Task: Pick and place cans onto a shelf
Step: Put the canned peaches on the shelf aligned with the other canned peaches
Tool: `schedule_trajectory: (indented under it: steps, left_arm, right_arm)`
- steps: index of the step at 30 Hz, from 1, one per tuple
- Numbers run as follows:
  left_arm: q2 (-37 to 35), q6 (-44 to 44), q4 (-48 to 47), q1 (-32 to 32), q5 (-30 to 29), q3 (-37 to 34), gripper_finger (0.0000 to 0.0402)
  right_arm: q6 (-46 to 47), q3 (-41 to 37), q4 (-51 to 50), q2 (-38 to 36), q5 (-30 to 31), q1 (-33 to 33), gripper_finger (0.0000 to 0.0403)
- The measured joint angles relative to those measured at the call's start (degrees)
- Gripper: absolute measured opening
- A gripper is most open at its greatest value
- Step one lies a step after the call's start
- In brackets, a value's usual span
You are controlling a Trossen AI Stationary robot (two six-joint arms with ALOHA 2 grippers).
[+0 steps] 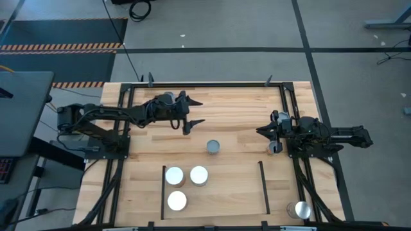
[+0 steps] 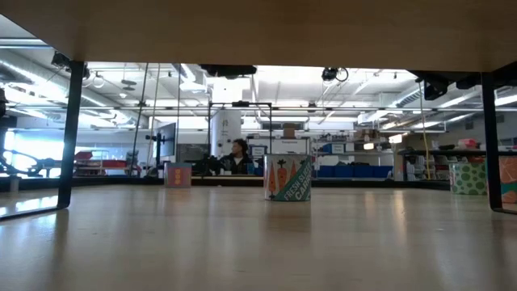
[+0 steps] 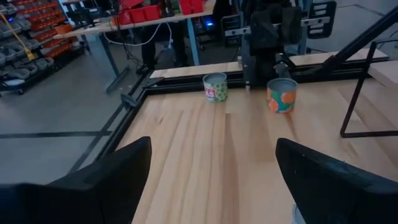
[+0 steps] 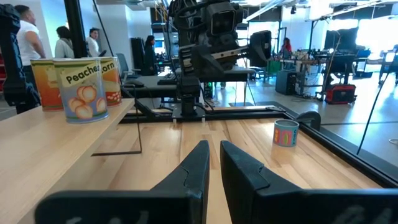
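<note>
The shelf (image 1: pixel 225 192) is a raised pale-wood panel between two black rails at the table's near side. Three white-topped cans (image 1: pixel 174 176) (image 1: pixel 198 175) (image 1: pixel 177 201) stand on its left part and show in the right wrist view (image 4: pixel 81 87). A grey-topped can (image 1: pixel 213 147) stands on the table just beyond the shelf, and the low view shows it (image 2: pixel 287 178). My left gripper (image 1: pixel 199 112) is open and empty, far-left of that can. My right gripper (image 1: pixel 260 132) is shut and empty, to that can's right.
A silver-topped can (image 1: pixel 299 210) stands at the near right corner, outside the shelf. Another can (image 1: pixel 275 148) stands close beside my right gripper. The left wrist view shows an orange-sided can (image 3: pixel 282 94) and a can (image 3: pixel 215 87) by the black frame. People stand in the room beyond.
</note>
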Motion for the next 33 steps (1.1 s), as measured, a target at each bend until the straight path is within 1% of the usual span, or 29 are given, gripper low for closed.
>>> schedule_trajectory:
  steps: [9,10,12,14,17,19,24,25,29,32,33]
  left_arm:
    - [0.0,0.79,0.55,0.04,-0.04,0.0,0.035]
    - [0.0,0.79,0.75,0.02,-0.02,0.0,0.035]
    - [0.0,0.83,2.01,0.02,-0.04,0.0,0.035]
    - [0.0,0.79,3.69,0.04,-0.08,0.0,0.035]
    - [0.0,-0.55,7.21,0.02,-0.42,0.0,0.035]
    - [0.0,-1.16,9.68,0.03,-0.98,0.05,0.035]
    - [0.0,-1.2,16.14,0.04,-1.14,0.07,0.035]
    - [0.0,-1.2,16.87,0.04,-1.14,0.07,0.035]
    - [-0.02,-1.22,18.64,0.04,-1.14,0.07,0.035]
    - [0.0,-1.2,18.44,0.04,-1.14,0.07,0.035]
    - [0.0,-1.22,18.65,0.04,-1.23,0.07,0.035]
  right_arm:
    - [-0.09,0.0,0.0,0.0,0.0,0.02,0.0047]
    - [-1.86,0.0,0.02,-0.01,0.39,-0.07,0.0047]
    - [-9.99,0.01,1.1,0.0,5.09,-0.7,0.0047]
    - [-15.63,0.02,3.13,-0.02,9.51,-1.11,0.0047]
    - [-18.08,0.02,5.79,-0.02,13.19,-1.33,0.0047]
    - [-15.43,0.02,8.38,0.0,13.34,-1.42,0.0047]
    - [8.38,0.02,17.66,-0.03,11.44,-1.35,0.0047]
    - [11.54,0.02,19.37,-0.05,11.28,-1.36,0.0047]
    - [16.23,0.02,23.24,0.0,12.0,-1.36,0.0047]
    - [14.84,0.21,30.25,-0.02,12.07,-1.36,0.0047]
    - [14.0,1.13,29.8,0.03,11.23,-1.32,0.0047]
